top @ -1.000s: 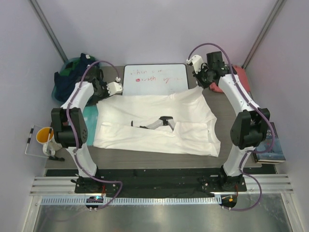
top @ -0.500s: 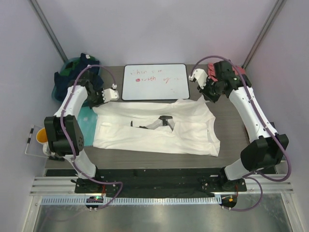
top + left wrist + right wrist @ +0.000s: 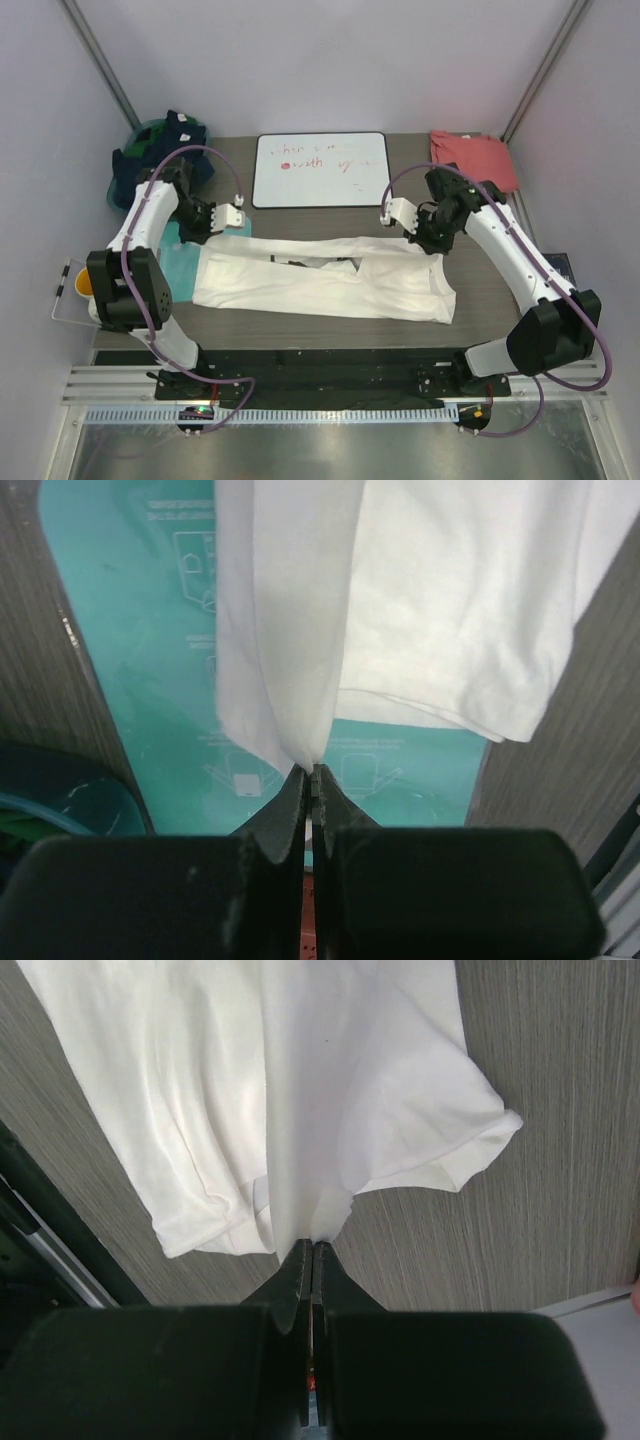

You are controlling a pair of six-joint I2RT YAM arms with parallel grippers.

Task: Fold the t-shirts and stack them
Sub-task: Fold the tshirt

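The big cream-white t-shirt (image 3: 320, 285) lies across the middle of the table (image 3: 300, 328). Its near half lies flat by the near edge and has not moved. Its far half has moved. A moment ago the two arms held that far hem up high, out by the whiteboard (image 3: 320, 168) at the far edge. Now both arms have come down and back toward the near edge, and the hem has come with them. The shirt is now a thin strip from left to right, so I think the first fold is almost made. The hem looks a little lifted and is not let go yet.

The jaws of the left gripper (image 3: 310, 772) are pressed together on the left end of the hem, over the teal board (image 3: 130, 630) near the left edge. The jaws of the right gripper (image 3: 311, 1245) are pinched tight on the right end, over bare table. Each one holds only a thin bit of cloth.

Farther back, the salmon-red t-shirt (image 3: 472, 158) lies in the far right corner, already folded.
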